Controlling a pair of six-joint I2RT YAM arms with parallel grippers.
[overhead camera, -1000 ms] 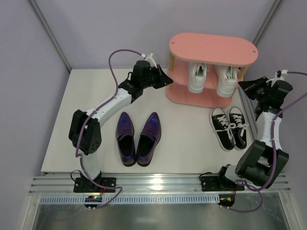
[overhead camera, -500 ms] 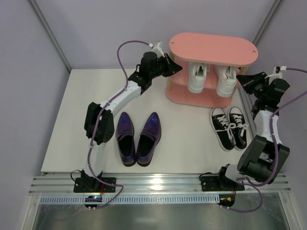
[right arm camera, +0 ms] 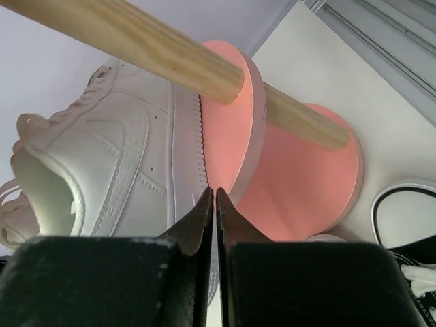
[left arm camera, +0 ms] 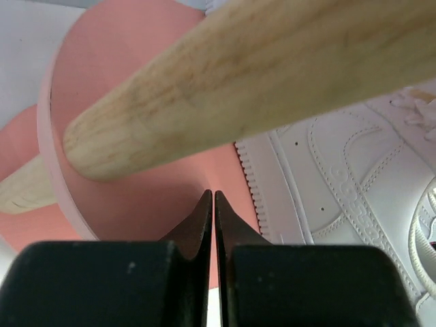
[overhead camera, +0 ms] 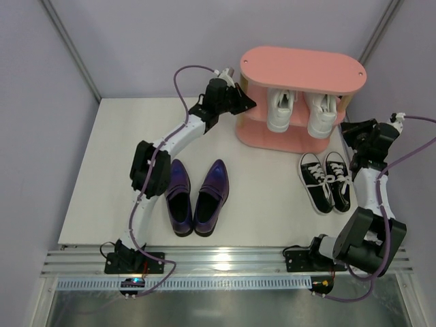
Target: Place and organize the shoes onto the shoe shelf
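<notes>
Left arm: stretched further in, now long across the table (overhead camera: 266, 191); left claw (overhead camera: 244, 101) pressed together, empty, tip at the shelf's left post (left arm camera: 238, 75).
Purple loafers (overhead camera: 197, 197): unmoved, side by side on the table.
Shoe shelf (overhead camera: 303, 68): white sneakers (overhead camera: 300, 112) sit on its middle tier.
Black sneakers (overhead camera: 327, 180): on the table, just before the shelf.
Right arm: swung inward, elbow low; right claw (overhead camera: 349, 131) closed, empty, by the shelf's right end.
Read: both seem to be squaring the shelf; two pairs remain.
</notes>
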